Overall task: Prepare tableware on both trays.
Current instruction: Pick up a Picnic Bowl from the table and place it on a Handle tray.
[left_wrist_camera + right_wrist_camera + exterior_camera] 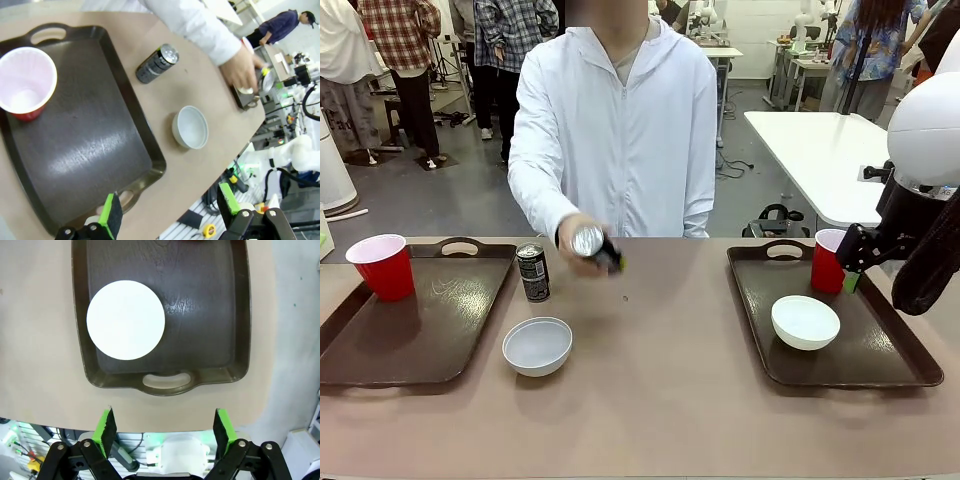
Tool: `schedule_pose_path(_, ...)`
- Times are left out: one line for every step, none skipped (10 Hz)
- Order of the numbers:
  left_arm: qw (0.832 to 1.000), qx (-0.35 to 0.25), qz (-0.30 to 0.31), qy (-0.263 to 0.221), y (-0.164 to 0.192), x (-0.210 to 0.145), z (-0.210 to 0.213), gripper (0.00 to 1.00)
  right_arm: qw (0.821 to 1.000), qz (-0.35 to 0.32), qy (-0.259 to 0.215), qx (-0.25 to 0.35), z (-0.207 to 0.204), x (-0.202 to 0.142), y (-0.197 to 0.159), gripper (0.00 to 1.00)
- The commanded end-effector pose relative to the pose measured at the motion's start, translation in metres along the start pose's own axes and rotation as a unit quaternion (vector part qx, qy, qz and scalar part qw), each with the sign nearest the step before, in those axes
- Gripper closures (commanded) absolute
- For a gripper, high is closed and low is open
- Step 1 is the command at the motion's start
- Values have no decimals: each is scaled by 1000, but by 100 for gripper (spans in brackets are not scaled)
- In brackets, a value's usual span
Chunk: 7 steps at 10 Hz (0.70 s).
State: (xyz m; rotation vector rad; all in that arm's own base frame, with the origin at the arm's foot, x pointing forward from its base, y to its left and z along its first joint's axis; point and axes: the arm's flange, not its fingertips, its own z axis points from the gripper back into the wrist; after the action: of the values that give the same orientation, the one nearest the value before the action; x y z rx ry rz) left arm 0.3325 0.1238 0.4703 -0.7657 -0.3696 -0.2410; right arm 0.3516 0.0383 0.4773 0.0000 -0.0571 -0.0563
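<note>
Red cup on the left tray; second red cup and a white bowl on the right tray. We see the other bowl and a can on the table, a second can in the person's hand. Left tool and right tool gape, empty.

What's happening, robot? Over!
Left gripper, right gripper open, empty. Right tray: red cup, bowl. Left tray: other cup; other bowl, can beside it. Person's hand holds second can mid-table.
</note>
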Motion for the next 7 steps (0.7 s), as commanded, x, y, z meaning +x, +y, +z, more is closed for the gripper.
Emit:
schedule_pose_path(1000, -7, -3, -4, 0, 0, 1, 0, 1000, -4, -6, 3, -2, 2, 0, 0)
schedule_pose_path(1000, 0, 0, 0, 0, 0, 0, 0, 1000, 0, 0, 0, 0, 0, 0, 0)
schedule_pose_path(1000, 14, 23, 9, -9, 7, 7, 0, 997, 42, 41, 43, -3, -6, -8, 0)
schedule_pose_path(997, 54, 31, 36, -22, 12, 10, 0, 996, 48, 35, 74, 7, -14, -20, 0)
schedule_pose_path(995, 79, 30, 55, -31, 16, 13, 0, 993, 51, 31, 102, 21, -22, -33, 0)
schedule_pose_path(990, 115, 23, 72, -50, 19, 15, 0, 989, 49, 29, 136, 40, -31, -56, 0)
schedule_pose_path(987, 132, 16, 89, -62, 26, 15, 0, 984, 38, 18, 175, 58, -33, -86, 0)
